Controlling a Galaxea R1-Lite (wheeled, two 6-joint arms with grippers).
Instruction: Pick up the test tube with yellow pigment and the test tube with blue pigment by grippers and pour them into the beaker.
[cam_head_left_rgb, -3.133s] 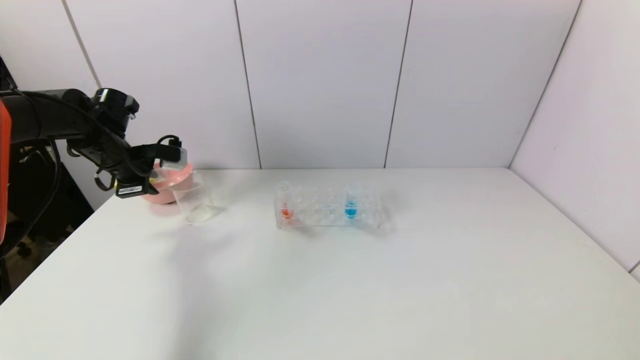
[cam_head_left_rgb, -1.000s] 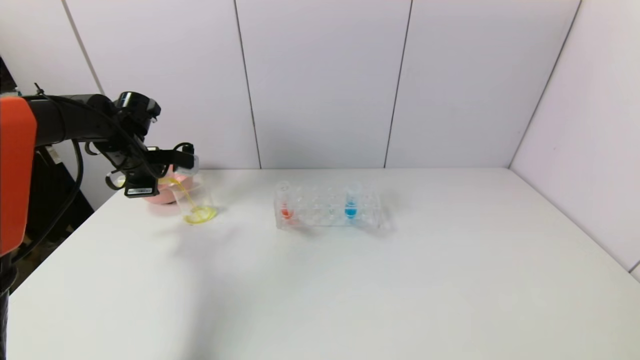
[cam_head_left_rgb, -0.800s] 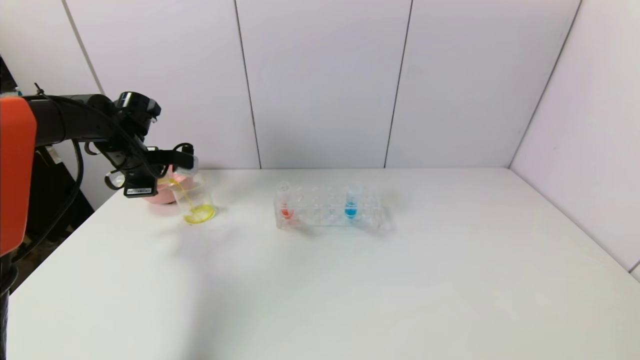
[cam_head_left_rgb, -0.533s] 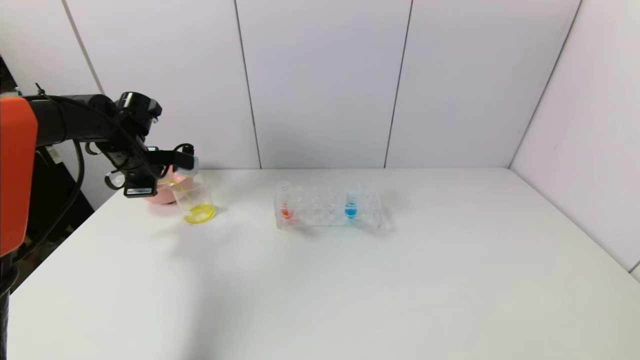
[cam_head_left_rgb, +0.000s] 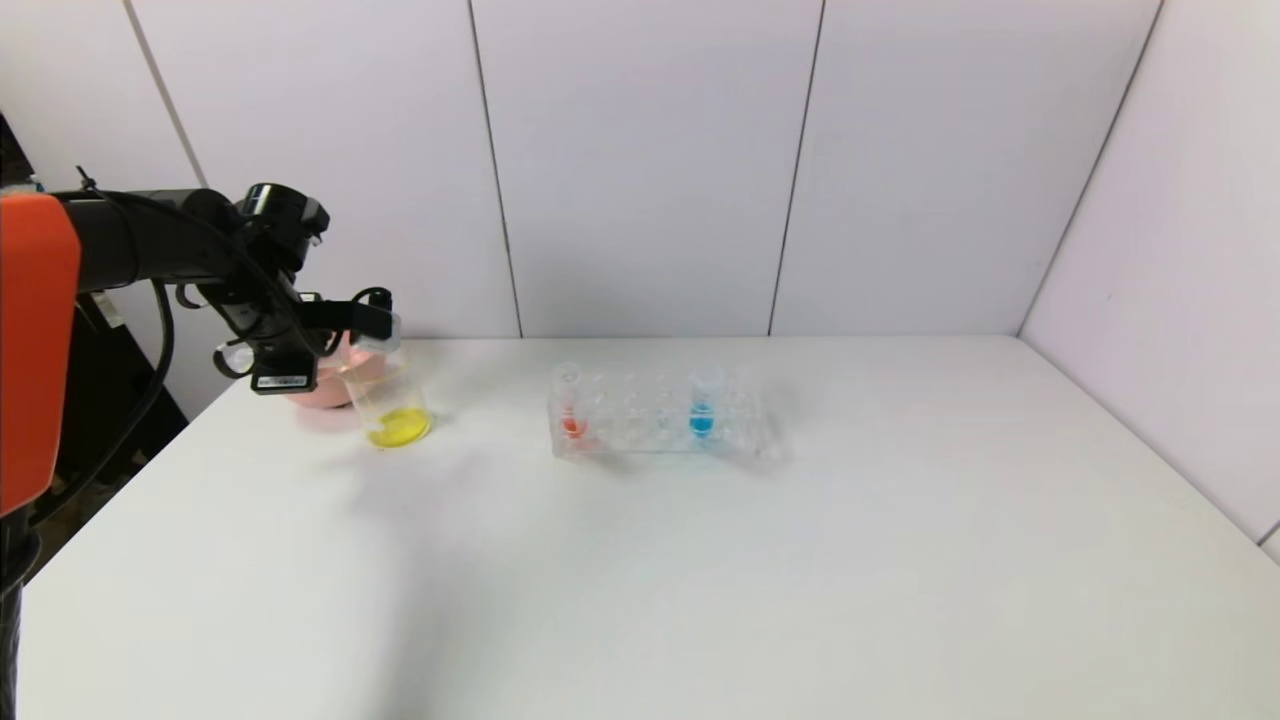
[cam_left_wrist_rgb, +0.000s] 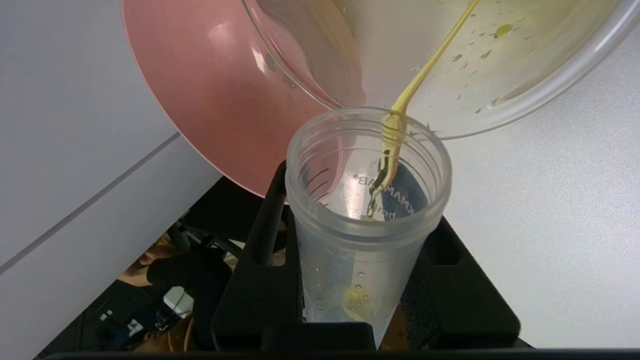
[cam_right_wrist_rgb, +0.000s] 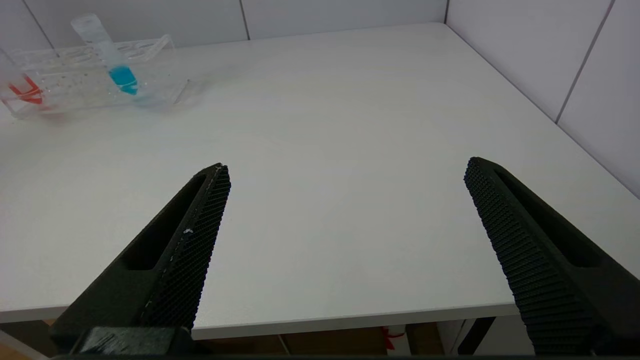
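Observation:
My left gripper (cam_head_left_rgb: 335, 352) is shut on the yellow-pigment test tube (cam_left_wrist_rgb: 367, 235) and holds it tipped over the beaker's rim. A thin yellow stream (cam_left_wrist_rgb: 425, 75) runs from the tube's mouth into the beaker (cam_head_left_rgb: 388, 400), which holds a yellow pool at its bottom. Only a small yellow residue shows at the tube's base. The blue-pigment test tube (cam_head_left_rgb: 704, 400) stands upright in the clear rack (cam_head_left_rgb: 655, 420); it also shows in the right wrist view (cam_right_wrist_rgb: 107, 55). My right gripper (cam_right_wrist_rgb: 345, 175) is open and empty, low by the table's near edge, out of the head view.
A pink bowl (cam_head_left_rgb: 320, 378) stands just behind the beaker at the table's far left; it also shows in the left wrist view (cam_left_wrist_rgb: 215, 95). A red-orange tube (cam_head_left_rgb: 570, 400) stands at the rack's left end. White wall panels close the back and right.
The beaker went from empty to holding a yellow pool. My left gripper tipped the tube further over the beaker's rim. The rack and the blue tube have not moved.

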